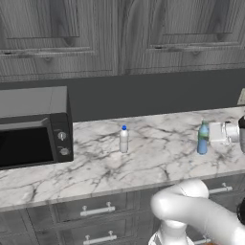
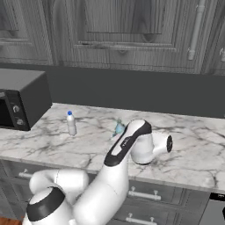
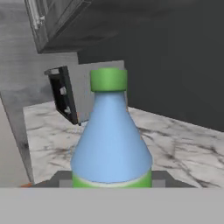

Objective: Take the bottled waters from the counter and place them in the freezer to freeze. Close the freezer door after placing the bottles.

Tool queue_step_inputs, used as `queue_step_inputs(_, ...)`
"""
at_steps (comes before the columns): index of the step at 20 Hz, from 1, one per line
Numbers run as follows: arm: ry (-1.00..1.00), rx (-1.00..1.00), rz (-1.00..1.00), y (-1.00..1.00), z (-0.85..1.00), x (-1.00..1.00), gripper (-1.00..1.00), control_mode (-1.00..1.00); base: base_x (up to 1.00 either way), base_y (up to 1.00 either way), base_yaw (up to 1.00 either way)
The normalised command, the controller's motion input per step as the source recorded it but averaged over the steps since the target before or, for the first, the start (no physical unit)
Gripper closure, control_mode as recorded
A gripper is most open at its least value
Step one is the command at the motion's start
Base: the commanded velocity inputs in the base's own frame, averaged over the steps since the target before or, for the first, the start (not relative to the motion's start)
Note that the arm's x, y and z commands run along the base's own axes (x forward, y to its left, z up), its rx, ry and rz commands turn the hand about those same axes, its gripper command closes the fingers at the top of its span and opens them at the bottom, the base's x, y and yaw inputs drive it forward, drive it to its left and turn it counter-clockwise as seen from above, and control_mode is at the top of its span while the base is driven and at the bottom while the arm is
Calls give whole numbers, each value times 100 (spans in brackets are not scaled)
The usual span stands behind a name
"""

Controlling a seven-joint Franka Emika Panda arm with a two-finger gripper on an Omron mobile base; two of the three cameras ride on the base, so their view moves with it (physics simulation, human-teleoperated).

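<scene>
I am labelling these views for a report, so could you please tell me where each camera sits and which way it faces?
Left base view: behind the arm to its left, looking forward and down at the counter; white arm at lower right, tool at the blue bottle.
Right base view: behind to its right, same counter; arm rises from lower left.
Hand view: on the hand, looking along the tool at the blue bottle.
Shared: both base views show the microwave and white bottle; all show the blue bottle.

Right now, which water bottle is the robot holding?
The blue bottle with the green cap, held in the end effector. The white bottle with the blue cap stands alone.
</scene>
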Motion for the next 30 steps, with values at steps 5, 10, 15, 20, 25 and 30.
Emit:
queue_step_inputs(5,27,-4,-56,0,94,-3,100,-100,0,0,0)
queue_step_inputs(10,24,-7,-64,4,34,-3,100,-100,0,0,0)
queue_step_inputs(15,0,-1,-71,25,2,-26,100,-100,0,0,0)
queue_step_inputs(20,1,-13,-55,55,10,-29,100,-100,0,0,0)
queue_step_inputs(25,5,-29,-34,55,26,-16,100,-100,0,0,0)
queue_step_inputs(30,-2,-26,3,30,23,-32,100,-100,0,0,0)
